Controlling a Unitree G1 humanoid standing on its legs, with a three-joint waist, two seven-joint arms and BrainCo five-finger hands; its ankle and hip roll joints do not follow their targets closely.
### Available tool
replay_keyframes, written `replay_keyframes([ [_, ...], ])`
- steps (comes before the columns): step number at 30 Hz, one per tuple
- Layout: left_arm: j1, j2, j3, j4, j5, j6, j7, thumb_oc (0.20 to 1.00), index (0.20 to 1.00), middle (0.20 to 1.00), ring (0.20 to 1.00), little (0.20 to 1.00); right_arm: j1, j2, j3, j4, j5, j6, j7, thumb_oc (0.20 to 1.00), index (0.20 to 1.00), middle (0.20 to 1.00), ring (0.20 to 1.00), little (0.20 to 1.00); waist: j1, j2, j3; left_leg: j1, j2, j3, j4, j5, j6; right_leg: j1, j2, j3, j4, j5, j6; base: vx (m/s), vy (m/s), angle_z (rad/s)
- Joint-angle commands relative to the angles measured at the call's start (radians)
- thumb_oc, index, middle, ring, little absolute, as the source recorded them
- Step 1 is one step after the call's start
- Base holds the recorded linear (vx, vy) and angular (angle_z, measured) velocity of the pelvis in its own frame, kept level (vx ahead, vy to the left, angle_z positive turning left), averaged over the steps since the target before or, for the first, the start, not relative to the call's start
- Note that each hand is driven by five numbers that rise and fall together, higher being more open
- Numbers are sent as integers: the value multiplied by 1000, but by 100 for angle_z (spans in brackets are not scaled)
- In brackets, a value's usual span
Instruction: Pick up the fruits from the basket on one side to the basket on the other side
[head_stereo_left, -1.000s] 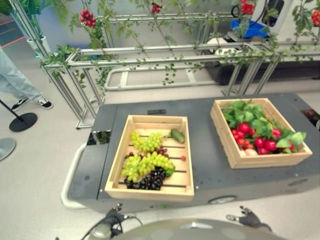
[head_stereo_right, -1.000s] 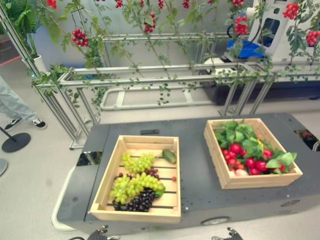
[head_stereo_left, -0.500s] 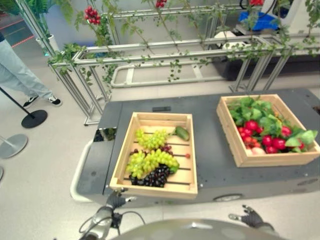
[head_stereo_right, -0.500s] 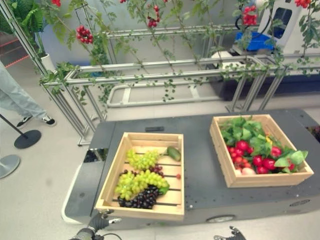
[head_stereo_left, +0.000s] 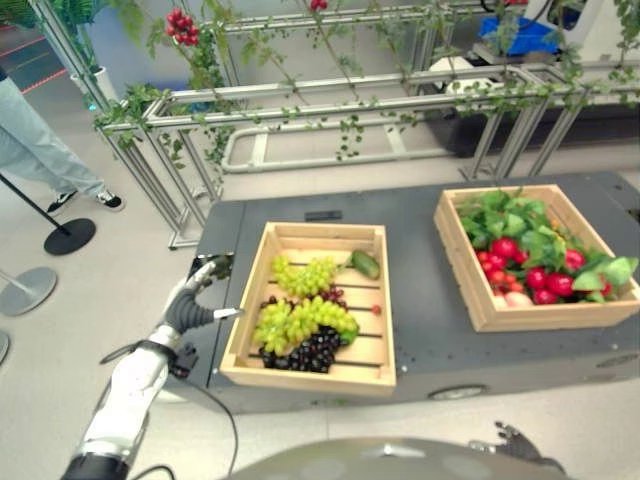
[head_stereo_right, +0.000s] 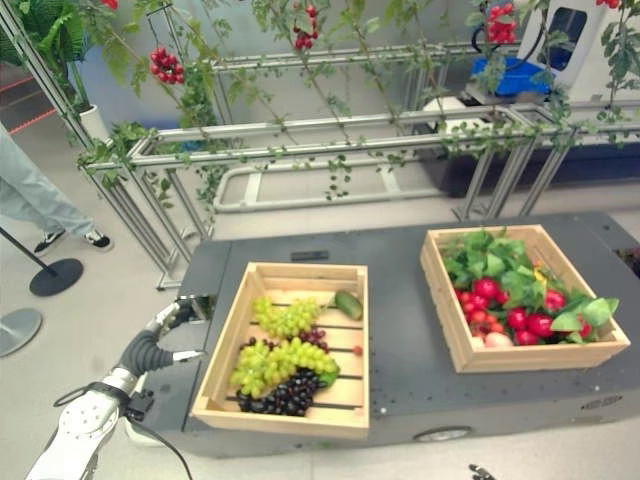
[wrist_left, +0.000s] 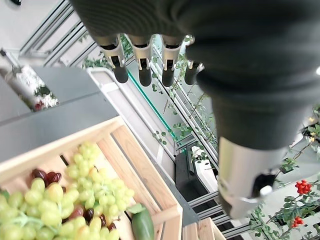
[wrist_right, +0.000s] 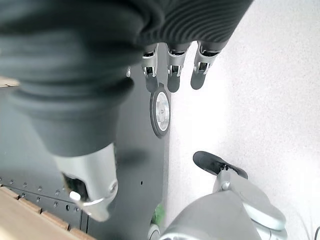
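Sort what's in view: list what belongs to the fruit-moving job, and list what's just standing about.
Part of the job:
- left crate holding green grapes, dark grapes
- right crate of red fruits and leaves
- left hand, open, beside the left crate
- right hand, low by the platform's near edge

Just standing about:
- metal frame with vines
- person's legs
- round stand base

Left hand (head_stereo_left: 188, 303) hangs with relaxed fingers (wrist_left: 145, 76) over the surface (head_stereo_left: 420, 300), just beside the left crate (head_stereo_left: 243, 330); its wall stands between hand and grapes (head_stereo_left: 300, 322). You get bare surface between the crates. Right crate (head_stereo_left: 478, 300) is heaped with leaves. A metal frame (head_stereo_left: 300, 105) fences the far edge.
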Motion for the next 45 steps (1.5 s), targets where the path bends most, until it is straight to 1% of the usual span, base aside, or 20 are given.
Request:
replay_keyframes([
  [1,-33,83,61,-112,45,-24,1,1000,1000,1000,1000,1000,-63,34,23,19,-16,-1,16,1000,1000,1000,1000,1000,7,-69,6,-55,-51,0,0,8,23,38,-10,-16,19,-65,41,0,0,0],
  [8,-103,125,29,-120,85,-24,-16,1000,1000,1000,1000,1000,-65,37,49,3,-35,3,32,1000,1000,1000,1000,1000,2,-70,6,-53,-52,3,0,4,22,41,-9,-14,18,-65,42,0,0,0],
  [12,-204,148,-28,-80,129,-19,-12,1000,1000,1000,1000,1000,-70,37,65,-10,-45,6,37,1000,1000,1000,1000,1000,-8,-68,12,-54,-53,5,0,3,21,40,-9,-13,17,-65,43,0,0,0],
  [13,-205,148,-29,-80,129,-20,-12,1000,1000,1000,1000,1000,-70,37,65,-10,-45,6,37,1000,1000,1000,1000,1000,-7,-68,13,-54,-53,5,0,3,21,40,-9,-13,17,-65,43,0,0,0],
  [17,-345,155,-136,48,162,-14,22,1000,1000,1000,1000,1000,-74,29,81,-24,-56,9,34,1000,1000,1000,1000,1000,-26,-60,35,-69,-56,8,0,8,22,19,-9,-7,22,-60,43,-19,2,0],
  [21,-442,159,-208,129,181,-13,56,1000,1000,1000,1000,1000,-90,24,92,-37,-56,8,27,1000,1000,1000,1000,1000,-41,-51,67,-96,-56,12,0,17,25,-26,-9,8,43,-57,43,-59,-1,-7],
  [24,-504,156,-259,183,195,-8,71,1000,1000,1000,1000,1000,-98,22,99,-53,-51,7,21,1000,1000,1000,1000,1000,-56,-47,91,-120,-55,16,0,24,27,-67,-7,22,61,-55,40,-55,-1,-7],
  [25,-508,155,-262,187,195,-9,73,1000,1000,1000,1000,1000,-98,22,97,-53,-51,7,21,1000,1000,1000,1000,1000,-55,-47,91,-122,-55,17,0,25,27,-70,-7,22,63,-55,40,-59,-1,-14],
  [26,-551,150,-299,226,205,-7,87,1000,1000,1000,1000,1000,-106,19,102,-53,-48,5,16,1000,1000,1000,1000,1000,-63,-45,103,-138,-54,21,0,31,29,-98,-5,31,78,-55,39,-52,-9,-13],
  [31,-678,135,-402,338,236,4,114,1000,1000,1000,1000,1000,-134,6,107,-57,-35,0,1,1000,1000,1000,1000,1000,-79,-50,131,-185,-48,31,11,39,35,-175,-2,59,120,-54,36,-53,-8,-13],
  [35,-726,122,-441,399,244,13,129,1000,1000,1000,1000,1000,-148,2,109,-66,-29,-2,-4,1000,1000,1000,1000,1000,-85,-56,148,-216,-46,36,34,33,40,-220,-2,76,151,-58,34,-49,3,-17],
  [36,-760,109,-468,439,254,22,134,1000,1000,1000,1000,1000,-163,0,113,-65,-20,-4,-10,1000,1000,1000,1000,1000,-89,-61,163,-236,-45,37,49,31,43,-244,-4,83,168,-59,32,-52,1,-15],
  [38,-771,107,-477,445,257,25,136,1000,1000,1000,1000,1000,-166,0,111,-70,-15,-5,-12,1000,1000,1000,1000,1000,-89,-63,168,-250,-44,38,57,30,44,-258,-5,85,176,-60,32,-47,-1,-9],
  [39,-795,97,-503,487,268,31,139,1000,1000,1000,1000,1000,-178,-1,112,-69,-5,-6,-16,1000,1000,1000,1000,1000,-93,-66,182,-270,-43,39,74,28,46,-279,-6,88,190,-60,32,-50,-1,-8],
  [41,-810,96,-514,495,272,32,143,1000,1000,1000,1000,1000,-186,-2,114,-73,0,-8,-17,1000,1000,1000,1000,1000,-93,-68,188,-286,-43,38,87,25,47,-294,-9,91,200,-61,32,-50,-1,-8],
  [44,-857,81,-574,581,309,37,154,1000,1000,1000,1000,1000,-211,-4,124,-85,19,-16,-25,1000,1000,1000,1000,1000,-103,-74,214,-335,-42,36,123,21,49,-338,-14,99,221,-61,31,-52,-1,-3],
  [45,-868,79,-589,580,317,39,155,1000,1000,1000,1000,1000,-216,-7,124,-94,26,-19,-29,1000,1000,1000,1000,1000,-105,-75,222,-350,-42,35,132,20,50,-351,-15,100,226,-60,32,-35,6,-2],
])
